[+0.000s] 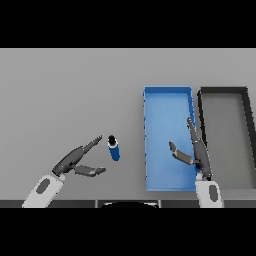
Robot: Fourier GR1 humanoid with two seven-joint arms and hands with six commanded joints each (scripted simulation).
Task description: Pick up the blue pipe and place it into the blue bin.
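A short blue pipe (114, 148) with a dark open end lies on the grey table, left of the blue bin (168, 95). My left hand (75, 160) is open just left of the pipe, fingers stretched toward it and thumb spread below; it does not touch the pipe. Over the bin's right wall hovers my right hand (196, 152), open, fingers straight and pointing away, thumb out to the left above the bin floor. Nothing lies in the bin.
A dark grey bin (225, 92) stands directly right of the blue bin, their long walls side by side. The grey table (70, 90) stretches away to the left and back.
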